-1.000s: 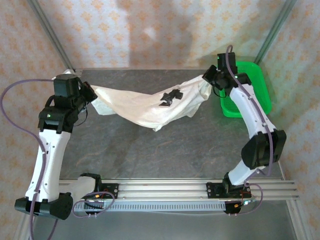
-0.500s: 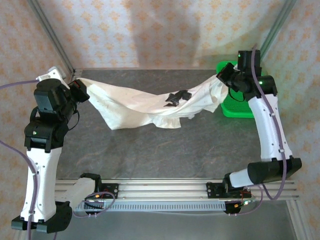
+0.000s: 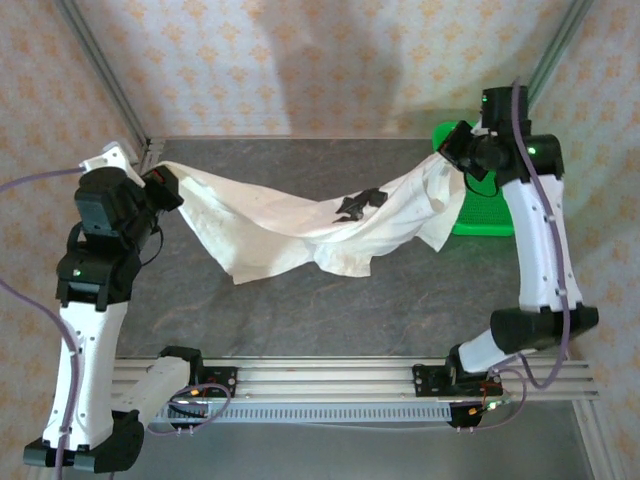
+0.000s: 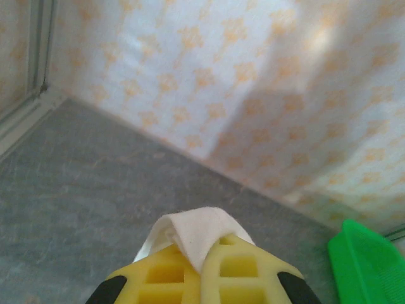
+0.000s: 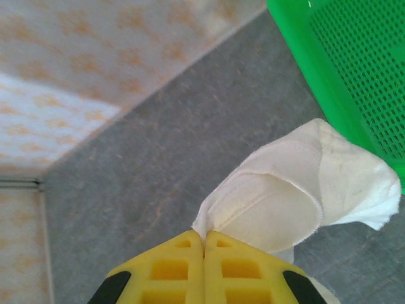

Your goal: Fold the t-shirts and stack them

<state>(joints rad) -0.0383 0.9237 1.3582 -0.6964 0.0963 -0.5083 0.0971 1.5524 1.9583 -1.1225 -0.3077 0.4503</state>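
The left fingers are pressed together on a fold of the t-shirt, which pokes out between them. The right fingers pinch a bunched hem of it just beside the rim of the basket. From above, the t-shirt hangs stretched between both grips and sags in the middle, its black print facing up. One end overlaps the basket, the other is well apart from it, across the worktop. Whether the low edge touches the worktop cannot be told.
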